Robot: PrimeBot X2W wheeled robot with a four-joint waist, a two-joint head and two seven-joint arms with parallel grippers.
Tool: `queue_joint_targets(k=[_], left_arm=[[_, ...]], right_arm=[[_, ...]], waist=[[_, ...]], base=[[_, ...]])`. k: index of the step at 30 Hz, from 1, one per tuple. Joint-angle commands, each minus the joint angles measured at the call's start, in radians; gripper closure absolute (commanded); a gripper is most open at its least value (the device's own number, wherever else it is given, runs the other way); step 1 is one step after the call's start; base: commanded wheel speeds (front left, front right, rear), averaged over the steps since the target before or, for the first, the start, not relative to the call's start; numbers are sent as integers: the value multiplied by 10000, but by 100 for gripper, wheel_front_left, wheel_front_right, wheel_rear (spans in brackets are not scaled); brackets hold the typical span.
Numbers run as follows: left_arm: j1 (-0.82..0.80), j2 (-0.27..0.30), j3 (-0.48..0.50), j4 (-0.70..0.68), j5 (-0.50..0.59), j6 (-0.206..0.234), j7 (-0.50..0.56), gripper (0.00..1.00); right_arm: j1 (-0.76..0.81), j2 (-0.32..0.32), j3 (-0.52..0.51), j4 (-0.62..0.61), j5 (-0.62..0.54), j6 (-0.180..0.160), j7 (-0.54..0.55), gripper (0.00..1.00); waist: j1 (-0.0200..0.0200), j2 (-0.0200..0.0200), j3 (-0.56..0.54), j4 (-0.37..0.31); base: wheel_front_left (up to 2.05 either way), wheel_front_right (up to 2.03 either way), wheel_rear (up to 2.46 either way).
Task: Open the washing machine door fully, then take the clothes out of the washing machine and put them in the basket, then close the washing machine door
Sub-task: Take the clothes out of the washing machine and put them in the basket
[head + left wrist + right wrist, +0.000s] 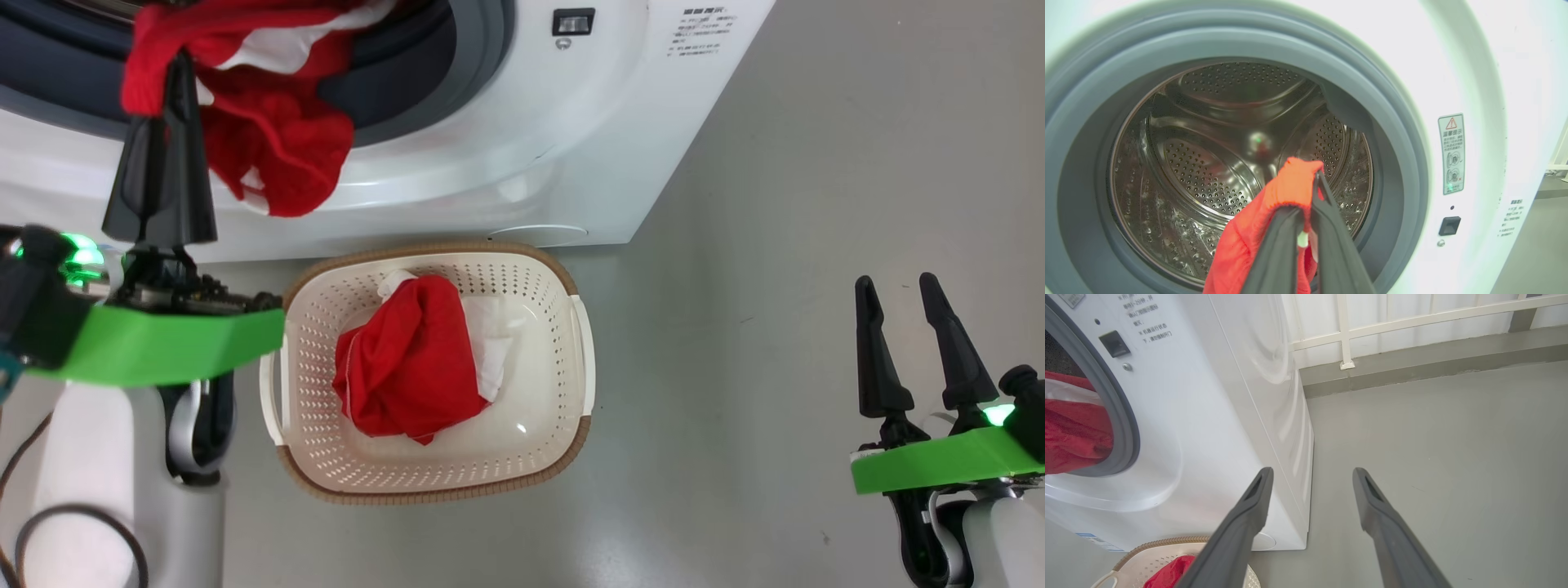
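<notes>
My left gripper is shut on a red and white garment of the clothes, which hangs from the mouth of the washing machine over its grey rubber ring. In the left wrist view the same red cloth is pinched between the fingers in front of the steel drum. Another red garment lies in the cream basket on the floor below the opening. My right gripper stands open and empty over the floor, far right of the basket. The washing machine door is out of view.
Grey floor spreads to the right of the machine and basket. A white railing and a low grey kerb run along the back in the right wrist view. A dark cable loops at the lower left by my body.
</notes>
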Motion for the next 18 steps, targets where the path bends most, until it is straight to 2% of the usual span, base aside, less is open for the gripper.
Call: queue_joint_targets(k=[1,13,18], left_arm=[[348,166,261,-747,179,-55,-47,100],[788,-66,290,-3189,501,-55,-48,100],[968,-115,192,-3776,586,-55,-48,98]], right_arm=[[291,-151,177,-215,-3,63,-63,0],[376,-195,192,-232,7,63,-63,0],[379,-195,172,-245,11,63,-63,0]], waist=[[0,-1,-59,50],[0,-1,-88,89],[0,-1,-51,105]], base=[[0,0,0],[0,0,0],[0,0,0]])
